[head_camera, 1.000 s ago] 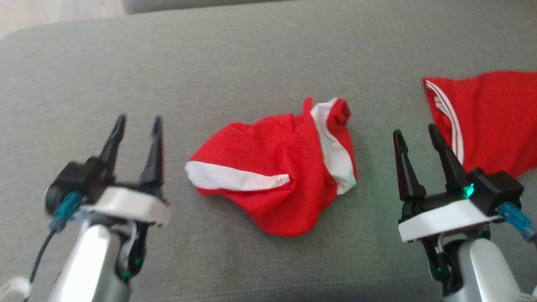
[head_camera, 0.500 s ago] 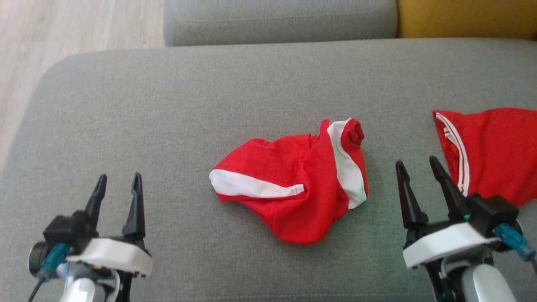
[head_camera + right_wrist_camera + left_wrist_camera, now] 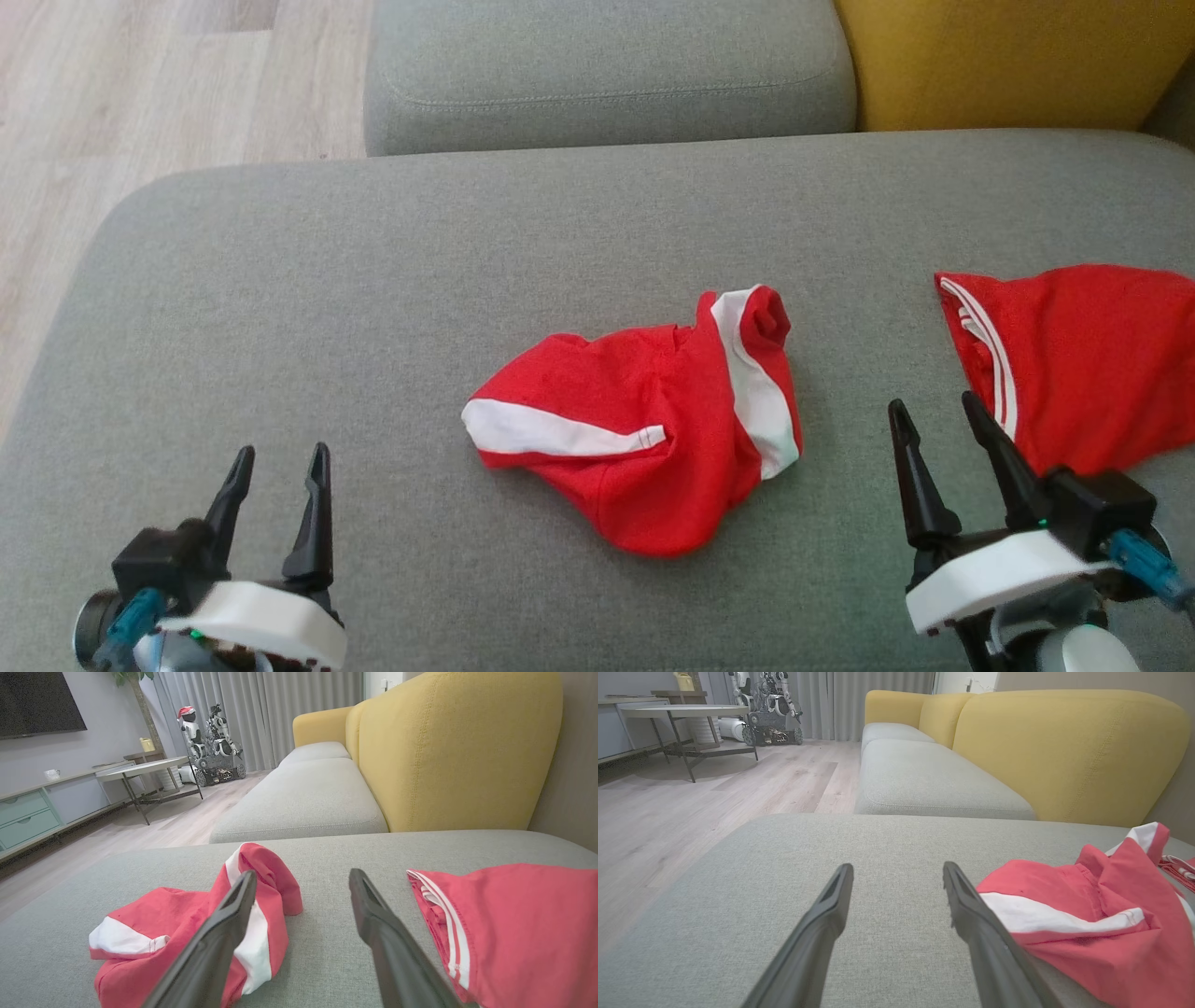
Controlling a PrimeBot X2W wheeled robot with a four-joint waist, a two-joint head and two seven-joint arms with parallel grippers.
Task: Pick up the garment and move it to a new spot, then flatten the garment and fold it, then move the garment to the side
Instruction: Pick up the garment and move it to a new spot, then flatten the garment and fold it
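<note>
head view: the crumpled red and white garment [image 3: 644, 439] lies mid-cushion on the grey sofa [image 3: 373, 280], between the left gripper [image 3: 282, 453] and right gripper [image 3: 934, 403], both wide open and empty. a 2nd red garment [image 3: 1074, 364] lies beside the right gripper.
left wrist view: the garment sits right of the spread fingers.
right wrist view: the fingers point between the 2 garments.

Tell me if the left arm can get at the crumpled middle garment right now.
Probably yes: only bare cushion lies between its open jaws and the garment, which sits to their right, with nothing blocking.
</note>
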